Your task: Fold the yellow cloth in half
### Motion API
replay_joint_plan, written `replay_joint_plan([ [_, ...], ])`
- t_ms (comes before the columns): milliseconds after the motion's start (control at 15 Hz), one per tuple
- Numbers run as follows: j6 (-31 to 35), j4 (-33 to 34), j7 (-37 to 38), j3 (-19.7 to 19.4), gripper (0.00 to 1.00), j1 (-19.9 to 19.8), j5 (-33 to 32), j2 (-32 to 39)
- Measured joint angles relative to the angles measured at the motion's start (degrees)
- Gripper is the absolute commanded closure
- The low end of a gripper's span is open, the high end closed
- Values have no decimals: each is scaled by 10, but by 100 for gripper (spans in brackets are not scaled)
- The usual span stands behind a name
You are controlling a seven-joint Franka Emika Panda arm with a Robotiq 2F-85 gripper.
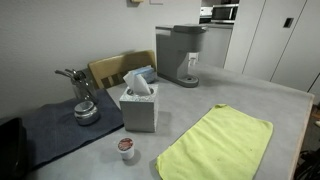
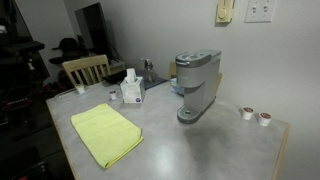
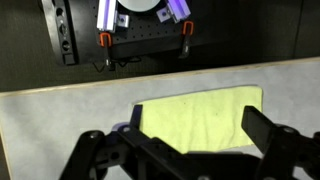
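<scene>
**A:** Looks like a home kitchen, honestly. A pod coffee maker (image 2: 195, 85) sits on the grey table (image 2: 200, 150), with coffee pods (image 2: 247, 113) near it.

**B:** Yep. A built-in oven or microwave (image 1: 222, 13) and white cabinets (image 1: 265, 35) show behind, plus a wooden chair (image 1: 112, 68) and a tissue box (image 1: 138, 108).

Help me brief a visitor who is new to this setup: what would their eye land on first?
The yellow cloth stands out most, lying spread flat on the grey table. Behind it stand a white tissue box and a grey coffee machine. In the wrist view the open pincer hangs above the cloth.
</scene>
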Motion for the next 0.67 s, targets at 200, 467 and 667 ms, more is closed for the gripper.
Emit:
replay_joint_plan([
  [200,76,-39,-1,0,0,0,0,3],
  [467,135,-85,1,-3,0,-1,0,27],
  [667,141,-89,1,-4,0,-2,0,41],
])
